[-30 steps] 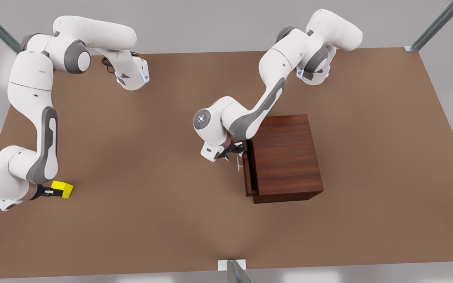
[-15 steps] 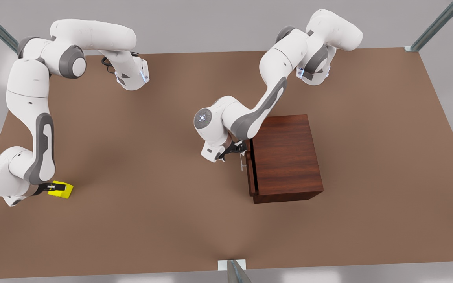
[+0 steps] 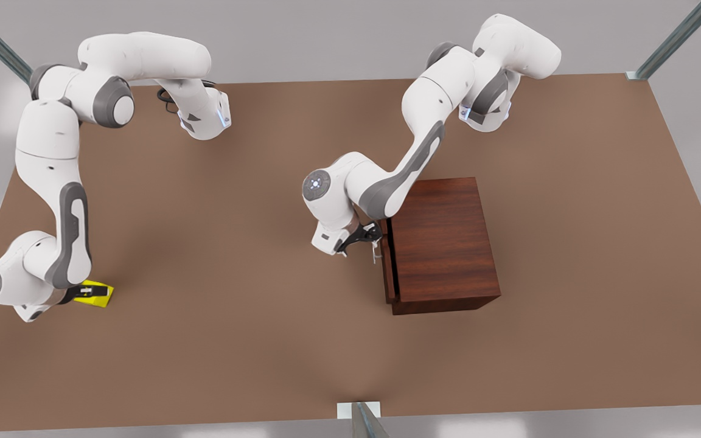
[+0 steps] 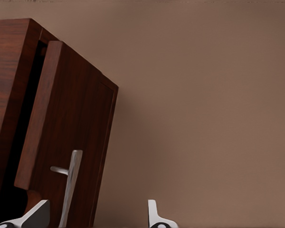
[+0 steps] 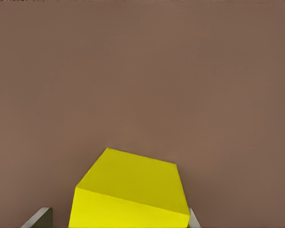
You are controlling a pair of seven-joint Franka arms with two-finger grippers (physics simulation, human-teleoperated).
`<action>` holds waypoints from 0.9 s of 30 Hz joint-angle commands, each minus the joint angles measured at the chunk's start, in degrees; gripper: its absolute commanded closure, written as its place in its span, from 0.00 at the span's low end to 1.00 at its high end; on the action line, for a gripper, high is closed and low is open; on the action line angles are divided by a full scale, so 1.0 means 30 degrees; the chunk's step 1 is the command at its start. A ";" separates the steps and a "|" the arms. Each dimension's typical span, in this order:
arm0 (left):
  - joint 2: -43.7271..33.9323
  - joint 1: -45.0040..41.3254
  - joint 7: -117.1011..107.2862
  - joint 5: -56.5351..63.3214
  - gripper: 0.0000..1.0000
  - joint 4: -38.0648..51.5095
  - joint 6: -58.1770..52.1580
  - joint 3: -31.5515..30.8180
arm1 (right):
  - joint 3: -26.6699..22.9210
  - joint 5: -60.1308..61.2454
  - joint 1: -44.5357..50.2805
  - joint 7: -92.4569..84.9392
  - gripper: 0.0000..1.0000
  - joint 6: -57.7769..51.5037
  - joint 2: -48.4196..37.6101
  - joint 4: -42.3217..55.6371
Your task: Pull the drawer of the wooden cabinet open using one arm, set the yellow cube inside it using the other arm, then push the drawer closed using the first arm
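L tool (image 3: 370, 241) apart round drawer handle (image 4: 70, 183); R tool (image 3: 86, 294) apart astride yellow cube (image 5: 133, 192); no legible writing.

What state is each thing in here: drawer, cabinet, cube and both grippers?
drawer: ajar, a narrow dark gap behind its front.
handle: between the left gripper's open fingers, not clamped.
wooden cabinet: upright on the table.
yellow cube: resting on the table, between the right gripper's fingers.
left gripper: open, at the handle.
right gripper: open, straddling the cube.
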 commanded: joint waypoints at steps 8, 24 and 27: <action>0.0149 0.0021 -0.0198 0.0012 0.13 0.0011 0.0266 0.0123 | 0.0042 0.0048 0.0107 -0.1204 0.00 0.2251 0.0512 -0.0028; 0.0500 -0.0653 -0.0872 -0.0222 0.11 0.0274 0.0910 0.0064 | 0.0336 -0.0275 0.1219 -0.1526 0.47 -0.1410 -0.0748 0.0528; 0.0442 -0.0653 -0.0872 -0.0222 0.11 0.0274 0.0764 0.0152 | 0.0365 0.0048 0.3473 -0.0797 0.46 -0.3548 -0.1040 0.1905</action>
